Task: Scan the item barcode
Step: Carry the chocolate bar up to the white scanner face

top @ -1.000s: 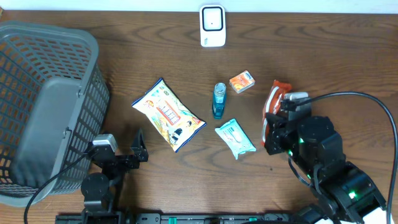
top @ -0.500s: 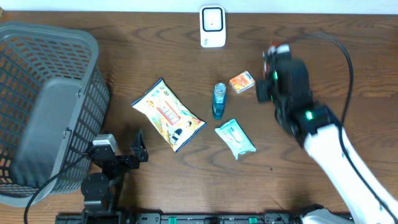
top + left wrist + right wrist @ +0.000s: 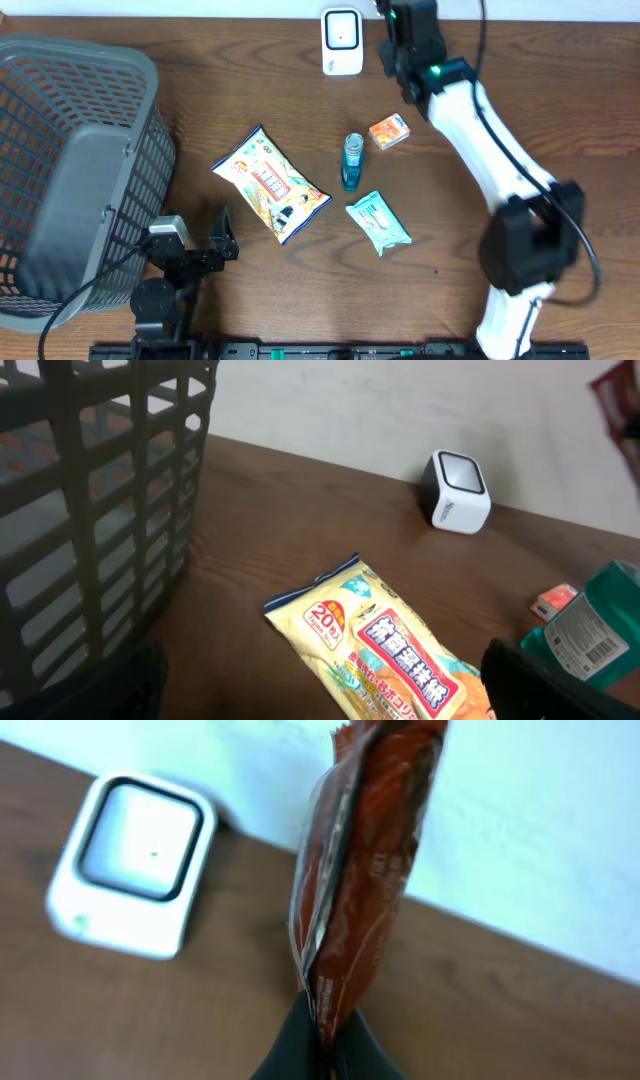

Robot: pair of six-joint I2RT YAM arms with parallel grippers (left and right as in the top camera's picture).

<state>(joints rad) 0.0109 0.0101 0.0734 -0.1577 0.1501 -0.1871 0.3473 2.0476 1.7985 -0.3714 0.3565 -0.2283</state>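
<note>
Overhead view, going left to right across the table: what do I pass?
From the left: grey basket → yellow snack bag → blue bottle → small orange box. The scanner and the teal pack overlap these sideways, so they are left out.

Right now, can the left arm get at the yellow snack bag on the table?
Probably yes. The left claw stands open with the yellow snack bag lying flat just ahead of it, nothing between them; the basket sits off to its left.
</note>
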